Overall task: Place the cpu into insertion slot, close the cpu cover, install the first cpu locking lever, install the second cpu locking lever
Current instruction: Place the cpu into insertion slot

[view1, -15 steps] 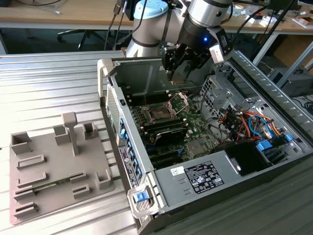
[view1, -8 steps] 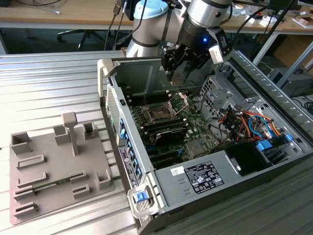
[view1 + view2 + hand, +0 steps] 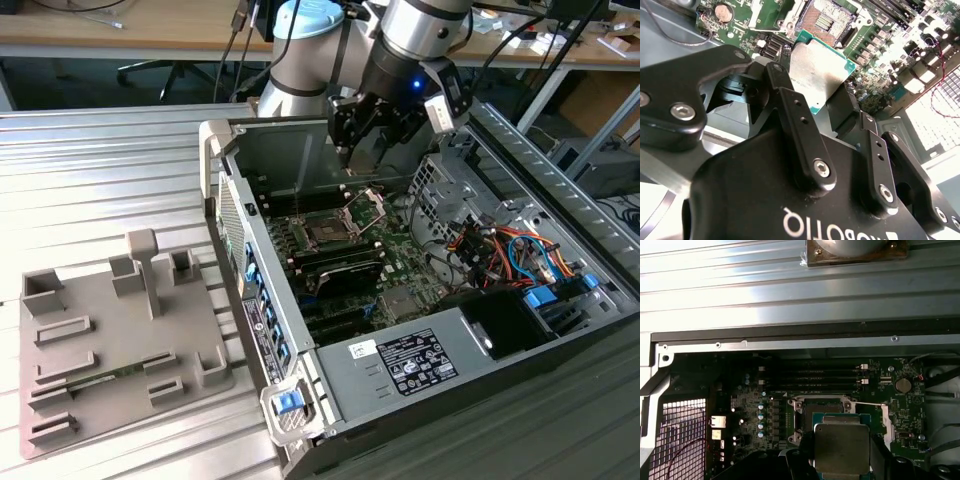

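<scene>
Silver-tan cpu (image 3: 816, 65) is sitting pinched between two black fingers (image 3: 790, 110) in the second wrist view: jaws are gripping the chip by opposite edges, its metal face facing the camera and a thin green border showing along the free sides. Chip is hanging clear of the board, not seated. Beyond it the insertion slot (image 3: 829, 20) is lying bare, dark centre and shiny metal rim both showing, with a round coin cell (image 3: 722, 12) sitting on the board well off to one side. In the first wrist view the chip is overlapping the near rim of the slot, and long black memory slots (image 3: 810, 377) are running past the slot's far side. In the exterior view the arm (image 3: 410, 40) is reaching down from the upper middle of the frame into an open computer case (image 3: 290, 150); jaws are hovering above the green motherboard (image 3: 400, 255), a little toward the exterior view's right of the slot. The cpu cover (image 3: 366, 207) is standing tilted up, open, at the slot's edge. Orange and blue cables (image 3: 505, 245) are bunching at the middle right of the frame; a grey power supply box (image 3: 430, 350) with a white label is lying at the lower middle. Case is resting on a ribbed metal worktop (image 3: 100, 170). Grey fixture tray (image 3: 100, 350) is lying at the lower left of the frame, just beside the case wall.
</scene>
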Motion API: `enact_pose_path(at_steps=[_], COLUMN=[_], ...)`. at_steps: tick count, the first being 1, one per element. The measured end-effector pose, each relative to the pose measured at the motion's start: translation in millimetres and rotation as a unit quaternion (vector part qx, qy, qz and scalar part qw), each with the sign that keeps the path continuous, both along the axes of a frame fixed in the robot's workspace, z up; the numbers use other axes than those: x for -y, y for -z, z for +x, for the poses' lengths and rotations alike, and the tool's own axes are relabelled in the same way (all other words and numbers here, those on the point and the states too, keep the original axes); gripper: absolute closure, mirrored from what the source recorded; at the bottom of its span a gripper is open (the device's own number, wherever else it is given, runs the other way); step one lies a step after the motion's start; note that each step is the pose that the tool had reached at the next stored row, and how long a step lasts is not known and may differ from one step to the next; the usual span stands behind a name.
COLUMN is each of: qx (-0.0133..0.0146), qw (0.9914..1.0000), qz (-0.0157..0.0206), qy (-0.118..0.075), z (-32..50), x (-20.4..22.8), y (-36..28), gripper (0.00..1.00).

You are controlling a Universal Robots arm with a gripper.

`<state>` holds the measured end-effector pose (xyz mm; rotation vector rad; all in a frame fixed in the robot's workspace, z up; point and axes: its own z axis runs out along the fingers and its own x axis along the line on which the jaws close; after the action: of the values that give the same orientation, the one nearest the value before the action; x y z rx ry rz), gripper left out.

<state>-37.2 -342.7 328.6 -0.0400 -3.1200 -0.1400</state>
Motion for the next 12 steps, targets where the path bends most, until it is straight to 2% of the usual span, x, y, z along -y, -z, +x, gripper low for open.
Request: enact_pose_path(at_steps=[12], qx=[0.0], qw=[1.0], qz=[0.0], qy=[0.0], z=[-1.2], x=[0.5], y=[2.9], gripper=[0.45])
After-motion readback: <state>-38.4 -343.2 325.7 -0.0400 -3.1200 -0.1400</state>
